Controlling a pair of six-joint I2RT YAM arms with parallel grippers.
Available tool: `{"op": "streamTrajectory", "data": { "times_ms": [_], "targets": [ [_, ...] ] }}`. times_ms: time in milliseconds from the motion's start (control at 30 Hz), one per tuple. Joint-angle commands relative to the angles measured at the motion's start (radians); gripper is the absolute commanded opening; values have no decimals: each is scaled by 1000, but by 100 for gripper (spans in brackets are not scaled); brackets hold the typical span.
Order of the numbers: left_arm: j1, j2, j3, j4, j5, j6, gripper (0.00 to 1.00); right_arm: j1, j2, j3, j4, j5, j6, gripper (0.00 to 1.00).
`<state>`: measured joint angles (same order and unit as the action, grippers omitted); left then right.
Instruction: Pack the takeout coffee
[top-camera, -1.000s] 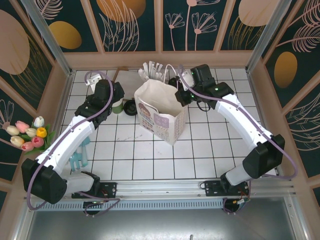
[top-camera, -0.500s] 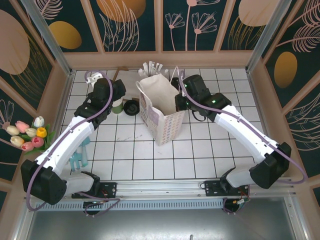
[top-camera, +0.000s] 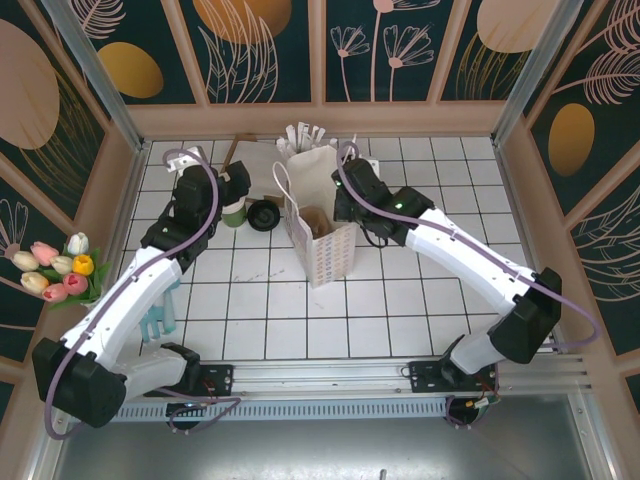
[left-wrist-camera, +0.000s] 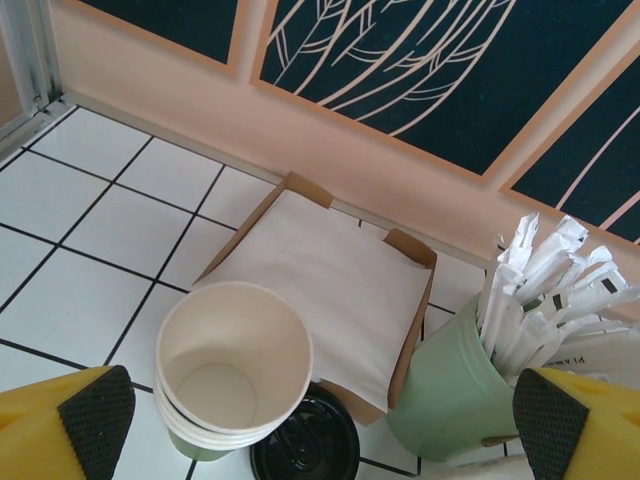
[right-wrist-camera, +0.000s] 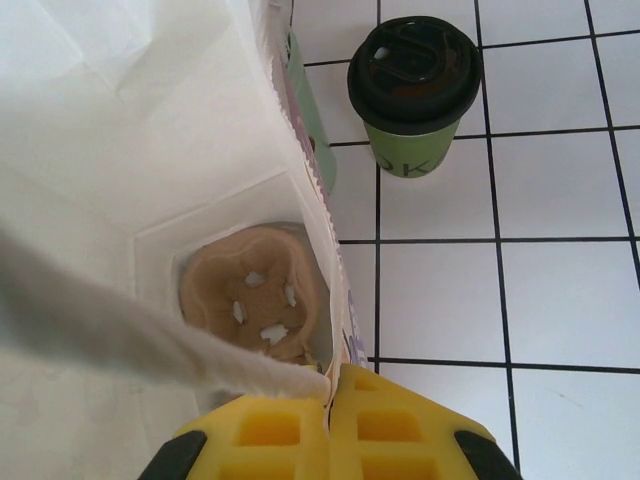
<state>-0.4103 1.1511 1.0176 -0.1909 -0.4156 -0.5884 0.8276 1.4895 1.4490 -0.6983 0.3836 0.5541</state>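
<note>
Right wrist view has the right gripper (right-wrist-camera: 328, 398) clenched on the paper bag's (right-wrist-camera: 150, 120) rim; keep that mouth wide while the released left gripper (left-wrist-camera: 320, 420) squarely takes the takeout coffee (right-wrist-camera: 414, 90), upright beside the bag near the table's (right-wrist-camera: 560, 300) far edge.

One white paper bag (top-camera: 322, 225), with one brown cup carrier (right-wrist-camera: 252, 290) in it. One takeout coffee (right-wrist-camera: 414, 85), light green, with one black lid. One stack of cream paper cups (left-wrist-camera: 232, 365), at least three rims showing. One pale-green holder (left-wrist-camera: 455, 385) of white wrapped straws (left-wrist-camera: 545, 280), too bunched to count. One cardboard tray (left-wrist-camera: 408, 243) of white napkins (left-wrist-camera: 320, 290). One bunch of tulips (top-camera: 55, 268). Two white robot arms: left arm (top-camera: 150, 270), right arm (top-camera: 470, 250).
</note>
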Motion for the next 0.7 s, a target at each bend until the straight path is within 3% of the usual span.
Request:
{"op": "streamTrajectory", "data": {
  "times_ms": [0,167,667],
  "targets": [
    [4,-36,-27,91,1,29,98,24,8,32,-5,55,58,0],
    [4,-13,5,43,-8,30,98,26,41,27,67,-25,47,0],
    [4,94,33,-39,71,-83,99,28,101,76,102,-26,50,7]
  ]
}}
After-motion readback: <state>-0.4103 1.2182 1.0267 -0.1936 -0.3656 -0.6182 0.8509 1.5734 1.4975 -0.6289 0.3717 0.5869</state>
